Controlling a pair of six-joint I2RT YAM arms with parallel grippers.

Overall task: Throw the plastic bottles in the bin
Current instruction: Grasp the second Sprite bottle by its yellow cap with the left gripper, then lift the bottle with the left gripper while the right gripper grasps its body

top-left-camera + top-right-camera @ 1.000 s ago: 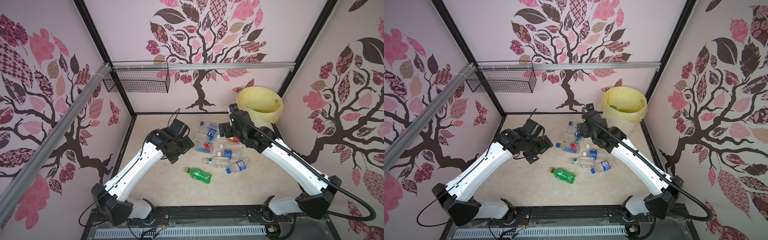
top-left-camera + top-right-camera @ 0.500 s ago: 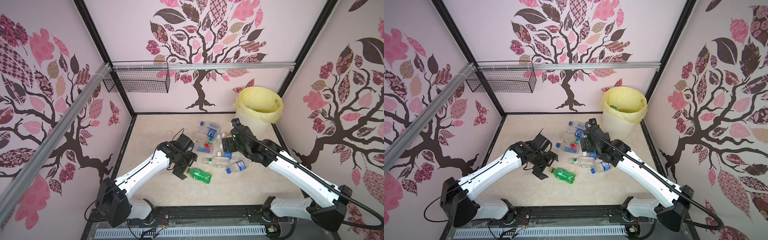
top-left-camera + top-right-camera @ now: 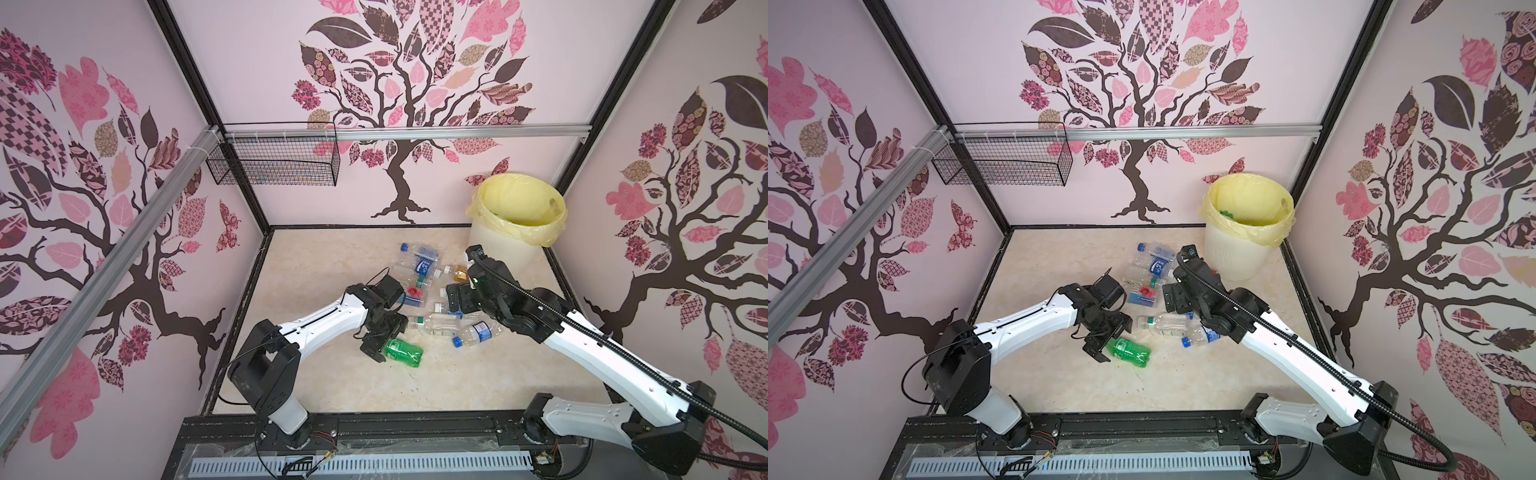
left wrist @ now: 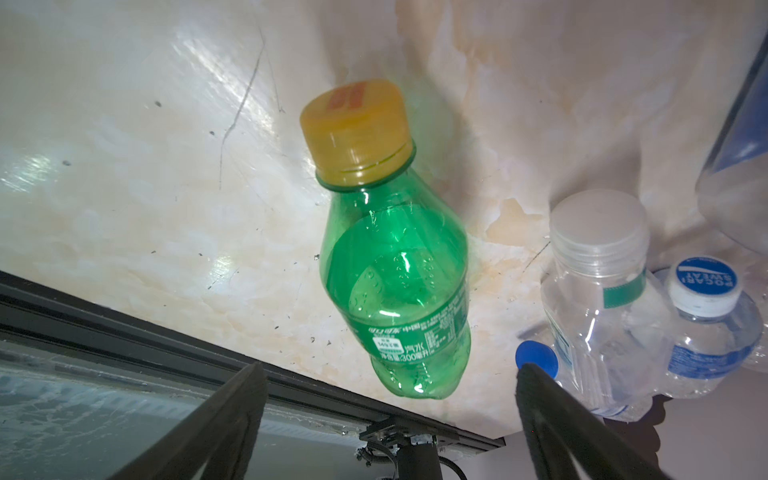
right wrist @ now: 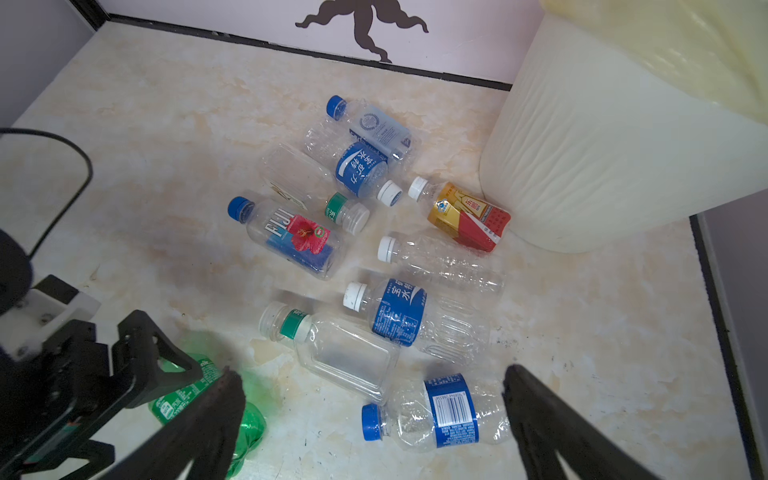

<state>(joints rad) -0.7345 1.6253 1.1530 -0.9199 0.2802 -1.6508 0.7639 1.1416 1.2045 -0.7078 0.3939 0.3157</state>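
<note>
Poises left tool (image 4: 388,368), spread wide and empty, over green bottle (image 4: 395,266) flat on surface (image 3: 316,270), well apart from bin (image 3: 511,249), long axis running between jaws; right tool (image 5: 372,374), also spread and empty, farther off.

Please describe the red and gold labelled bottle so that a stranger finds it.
Find the white ribbed bin with the yellow bag in the far right corner. At its foot lies a white-capped bottle. It alone carries a red and gold label.
</note>
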